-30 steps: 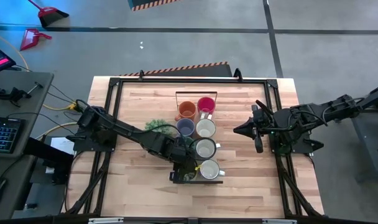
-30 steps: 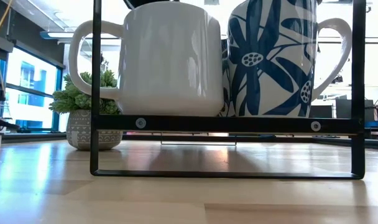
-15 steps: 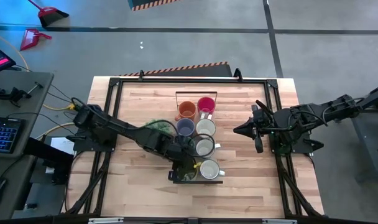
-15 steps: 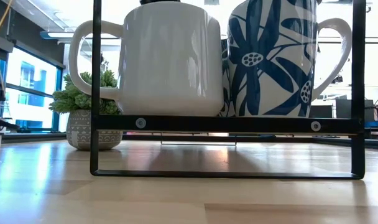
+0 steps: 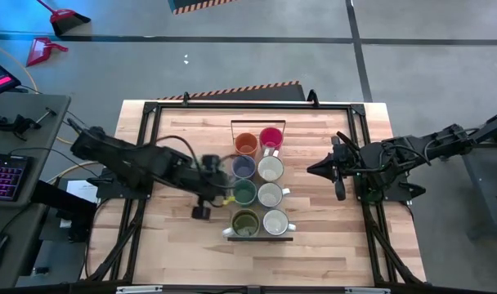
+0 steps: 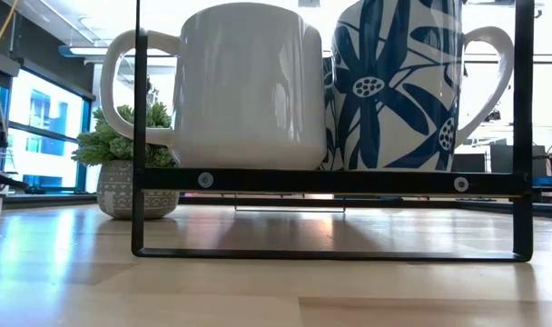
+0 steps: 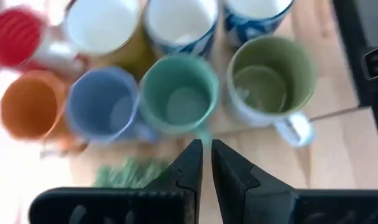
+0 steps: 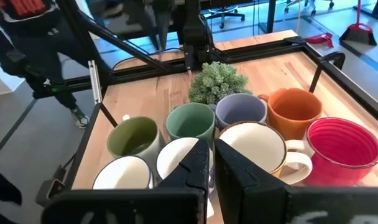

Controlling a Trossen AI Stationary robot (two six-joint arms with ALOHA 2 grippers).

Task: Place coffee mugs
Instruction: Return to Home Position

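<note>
**A:** Where are the mugs [image 5: 270, 195]?

**B:** All eight I count stand on the rack [image 6: 330, 180], in two rows of four. None is on the bare table [image 5: 183, 253].

**A:** And your jaws?

**B:** My left gripper [image 7: 206, 147] hangs just beside the rack, over the plant [image 8: 218, 81], and points at the teal mug [image 7: 179, 99]. Its fingers are pinched almost together with nothing between them. My right gripper [image 8: 212, 152] waits off the rack's other side, well apart from it. Its fingers are drawn together too, and empty.

**A:** So which step is this?

**B:** I judge the placing done, so what is in hand is going home.

**A:** What does the next move call for?

**B:** I'd say taking my left arm up and back from the rack, wide enough to brush neither the plant nor the teal mug. The right arm needs little.
</note>
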